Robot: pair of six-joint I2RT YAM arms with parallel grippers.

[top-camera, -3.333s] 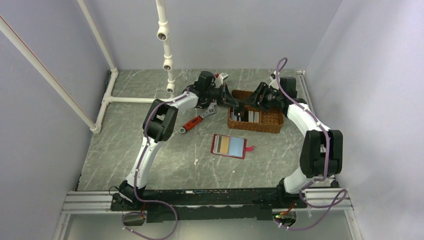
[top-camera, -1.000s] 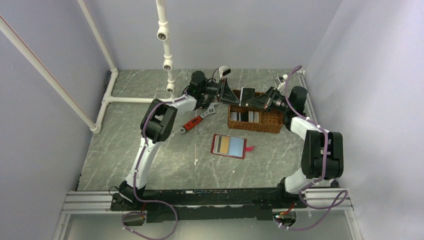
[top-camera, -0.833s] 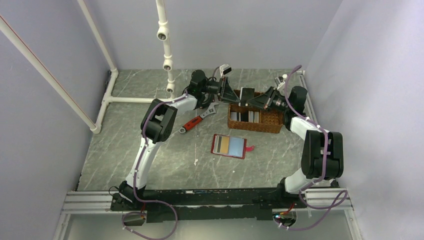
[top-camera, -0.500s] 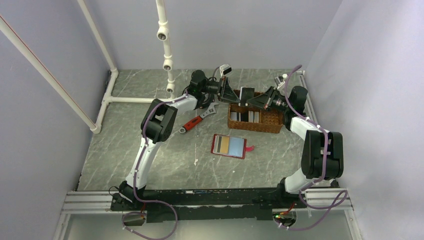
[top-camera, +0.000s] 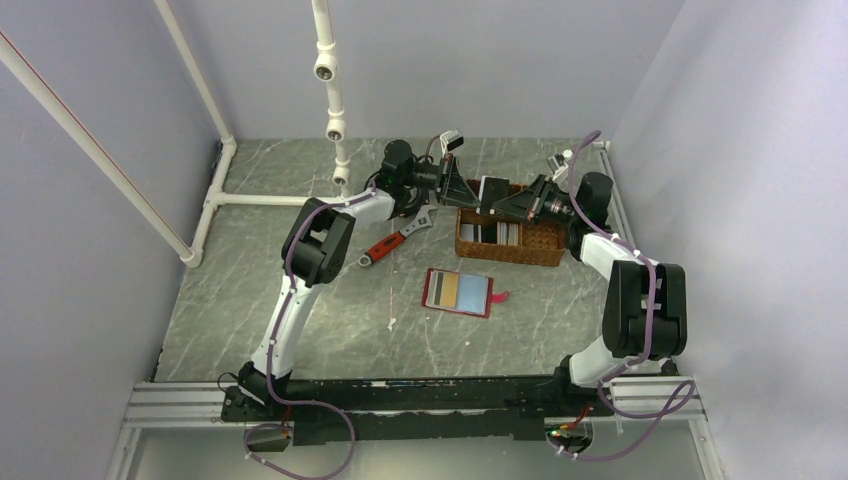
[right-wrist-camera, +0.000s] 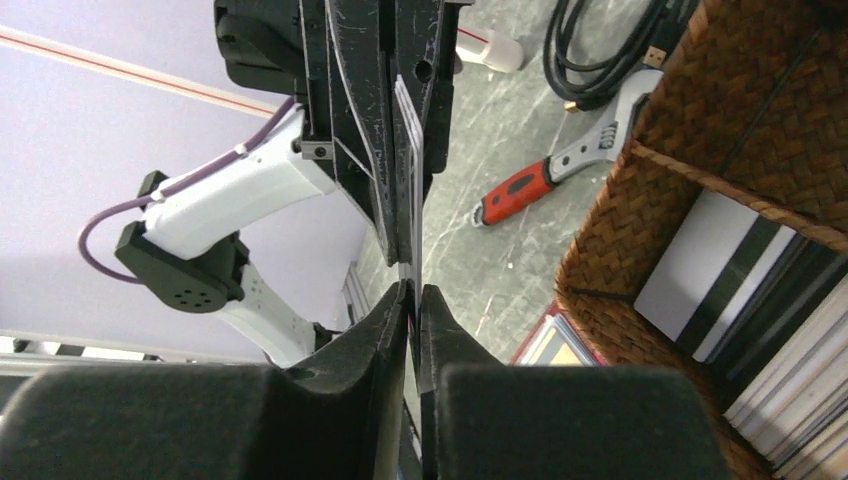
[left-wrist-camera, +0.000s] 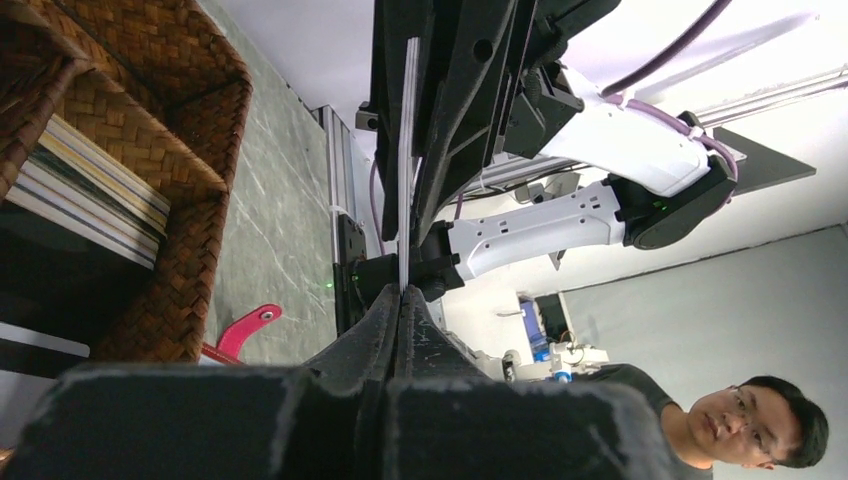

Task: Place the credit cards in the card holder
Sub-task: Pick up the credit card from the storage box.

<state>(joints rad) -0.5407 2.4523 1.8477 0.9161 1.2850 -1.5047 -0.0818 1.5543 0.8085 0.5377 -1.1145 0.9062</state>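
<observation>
Since a second ago the left pincer (left-wrist-camera: 400, 295) has pressed together on one edge of the thin dark rectangular plastic card (left-wrist-camera: 404, 150), pinching it in mid-air. Opposite, the right pincer (right-wrist-camera: 412, 290) brackets the other edge. A sliver of gap shows, and whether it grips I cannot tell. This is probably a handover, for a better hold. Below both pincers sits the brown wicker divided basket (top-camera: 540, 252). Beyond it, towards the arm bases, the dark-red leather folding wallet (top-camera: 458, 291) lies open on the table (top-camera: 312, 335), awaiting the card.
</observation>
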